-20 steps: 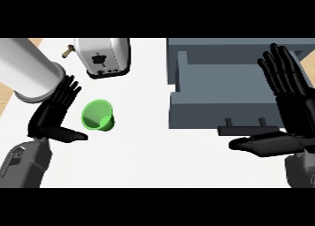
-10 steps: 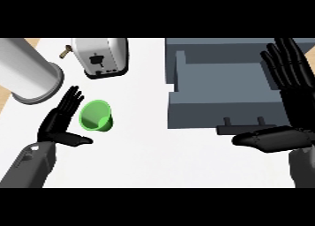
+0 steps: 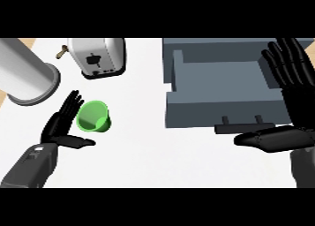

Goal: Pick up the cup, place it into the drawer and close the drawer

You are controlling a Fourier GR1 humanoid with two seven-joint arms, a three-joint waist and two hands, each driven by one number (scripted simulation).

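1. The green cup (image 3: pixel 93 116) is standing upright on the white counter (image 3: pixel 147 154), well to the left of the grey drawer (image 3: pixel 219 88); its open mouth is facing the viewer and nothing is showing inside it.
2. The drawer is standing pulled open, its handle (image 3: pixel 240 127) pointing toward the robot; its inner compartment is showing only a bare grey floor.
3. The left hand (image 3: pixel 61 128) is resting just left of the cup, fingers straight and spread, thumb sticking out below the cup; it is holding nothing.
4. The right hand (image 3: pixel 296 106) is showing at the drawer's right side, fingers extended upward and wide, thumb lying beside the handle, grasping nothing.
5. A toaster (image 3: pixel 98 57) is sitting left of the drawer, above the cup.
6. A grey cylinder (image 3: pixel 23 73) is lying further left still.
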